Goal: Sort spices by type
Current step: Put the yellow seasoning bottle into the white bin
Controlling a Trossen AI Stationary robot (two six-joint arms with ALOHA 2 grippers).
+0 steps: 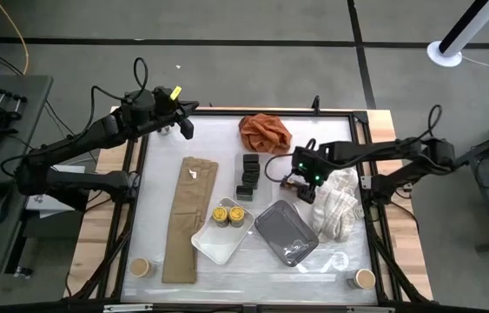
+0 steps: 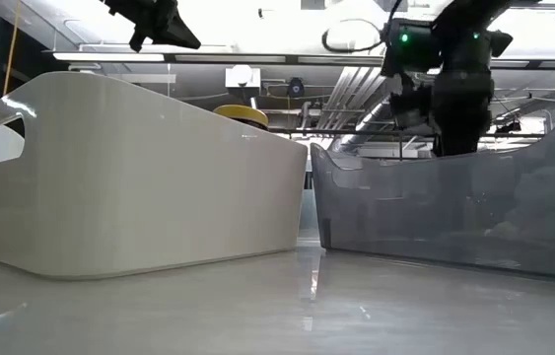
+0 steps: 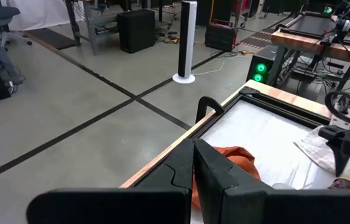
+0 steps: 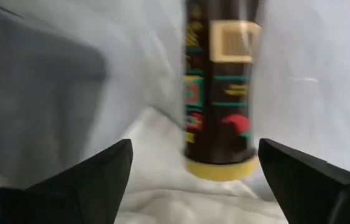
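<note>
White tabletop, high view: two yellow-lidded jars sit in the white tray. Only the right wrist view shows a third jar lying between the open right claw fingers. Left claw, closed, idles at the far edge.

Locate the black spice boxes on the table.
High view: the black boxes cluster mid-table, just below the orange cloth, left of the right claw, above the white tray.

Orange cloth, rumpled; khaki-tan folded fabric; cream-white towel with a waffle texture; four black boxes; two jars with yellow lids in a white tray; grey translucent tray; tan-lidded jars; dark brown jar, yellow lid, label in cream, green and red
</note>
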